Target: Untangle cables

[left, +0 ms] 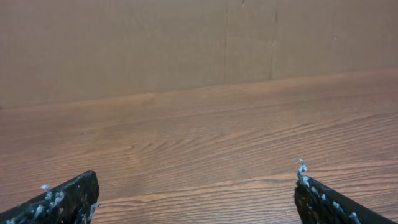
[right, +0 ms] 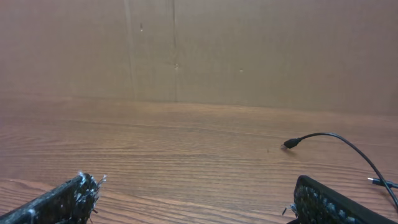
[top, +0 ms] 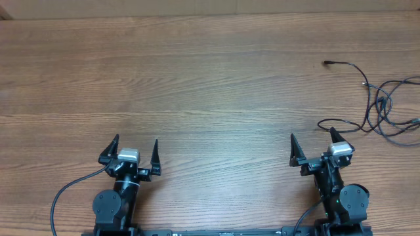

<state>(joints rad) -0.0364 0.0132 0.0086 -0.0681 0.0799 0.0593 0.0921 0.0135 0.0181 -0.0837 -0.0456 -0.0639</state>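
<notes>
The cables (top: 384,108) are thin black cords lying looped together at the table's right edge, with one plug end (top: 327,63) reaching out to the far left of the bundle. In the right wrist view one cord with its plug (right: 289,144) lies ahead and to the right. My right gripper (top: 314,141) is open and empty, just left of and nearer than the bundle; its fingers also show in the right wrist view (right: 196,190). My left gripper (top: 136,144) is open and empty at the front left, far from the cables, with only bare table between its fingers in the left wrist view (left: 198,190).
The wooden table (top: 197,85) stretches across the view. A brown cardboard wall (right: 186,43) stands along its far edge. A thicker black arm cable (top: 69,190) loops beside the left arm's base.
</notes>
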